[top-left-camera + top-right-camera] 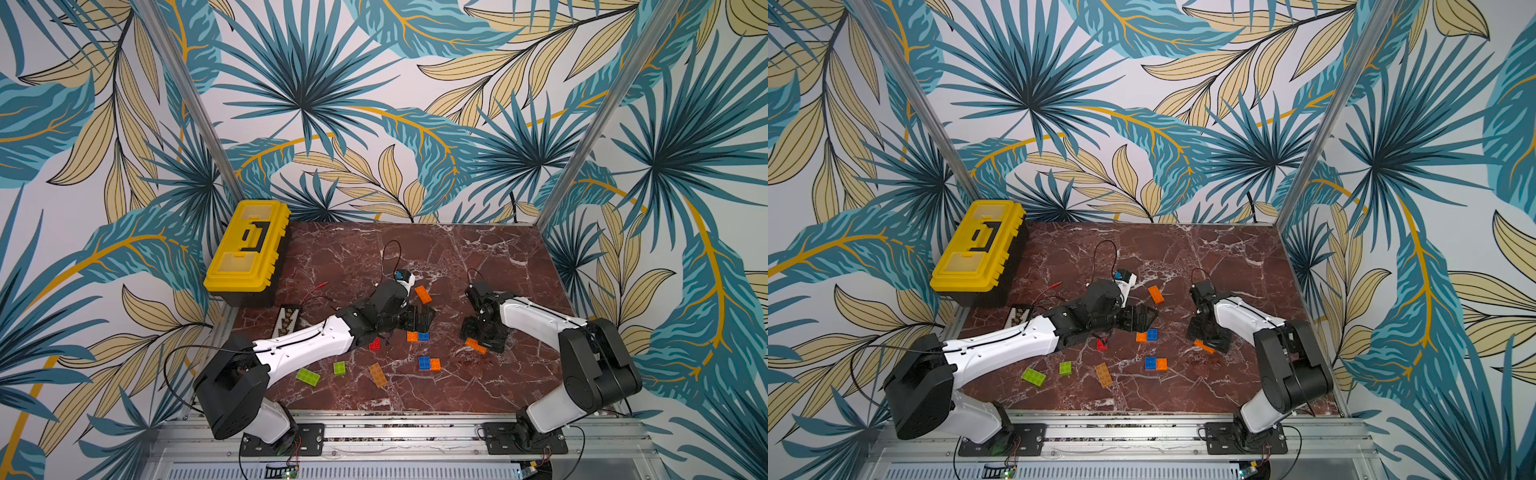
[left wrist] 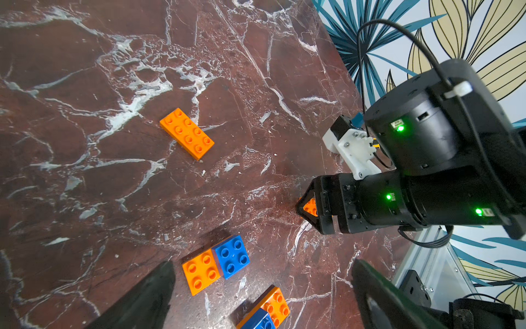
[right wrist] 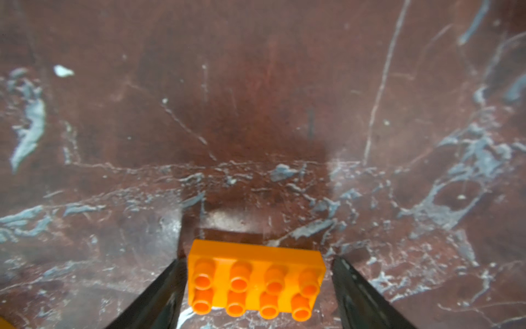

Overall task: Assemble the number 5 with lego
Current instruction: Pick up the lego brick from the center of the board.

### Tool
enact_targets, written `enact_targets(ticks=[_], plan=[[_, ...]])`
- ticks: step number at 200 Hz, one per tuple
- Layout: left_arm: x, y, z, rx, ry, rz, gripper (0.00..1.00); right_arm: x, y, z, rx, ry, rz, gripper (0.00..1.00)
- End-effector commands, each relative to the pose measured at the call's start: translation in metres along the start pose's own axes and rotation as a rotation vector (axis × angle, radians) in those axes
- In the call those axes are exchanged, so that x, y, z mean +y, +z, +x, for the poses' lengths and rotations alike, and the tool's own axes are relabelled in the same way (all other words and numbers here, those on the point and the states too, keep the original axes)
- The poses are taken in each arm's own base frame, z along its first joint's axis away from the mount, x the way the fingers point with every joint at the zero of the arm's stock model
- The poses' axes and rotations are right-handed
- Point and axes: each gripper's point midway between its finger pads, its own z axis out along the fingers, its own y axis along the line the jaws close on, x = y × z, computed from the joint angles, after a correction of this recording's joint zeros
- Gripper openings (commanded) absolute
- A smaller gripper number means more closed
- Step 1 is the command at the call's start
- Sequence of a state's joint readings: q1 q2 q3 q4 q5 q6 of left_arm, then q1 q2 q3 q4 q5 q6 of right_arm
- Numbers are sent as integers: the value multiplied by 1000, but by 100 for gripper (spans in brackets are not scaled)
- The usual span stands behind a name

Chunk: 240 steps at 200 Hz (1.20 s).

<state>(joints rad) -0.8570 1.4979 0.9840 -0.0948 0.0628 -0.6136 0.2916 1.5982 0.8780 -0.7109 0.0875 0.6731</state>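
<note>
Orange long studded plastic brick (image 3: 256,280) sits toward the table's (image 3: 256,114) right edge, lengthwise across our right pincer (image 3: 257,260): jaws part-open, hugging its short ends, not clamped yet, we'd say.

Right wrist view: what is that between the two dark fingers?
An orange eight-stud lego brick lies between the fingers of the right gripper, with a thin gap at its side. The right wrist view shows this best.
</note>
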Motion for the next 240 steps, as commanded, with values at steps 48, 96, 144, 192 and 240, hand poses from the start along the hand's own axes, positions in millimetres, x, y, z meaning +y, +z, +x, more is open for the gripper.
enact_targets(ticks=[48,96,144,192,240], plan=[[6,-6,6,-5,5,-17,100,-7,6,17,76,-52,61,80],[7,-6,7,-6,3,-14,100,-10,6,18,75,-62,76,80],[7,-6,7,-5,2,-15,100,-6,8,20,88,-58,58,74],[8,-6,8,-5,0,-16,100,-6,6,21,83,-56,53,77],[7,-7,8,-6,0,-13,100,-5,5,22,76,-48,40,67]])
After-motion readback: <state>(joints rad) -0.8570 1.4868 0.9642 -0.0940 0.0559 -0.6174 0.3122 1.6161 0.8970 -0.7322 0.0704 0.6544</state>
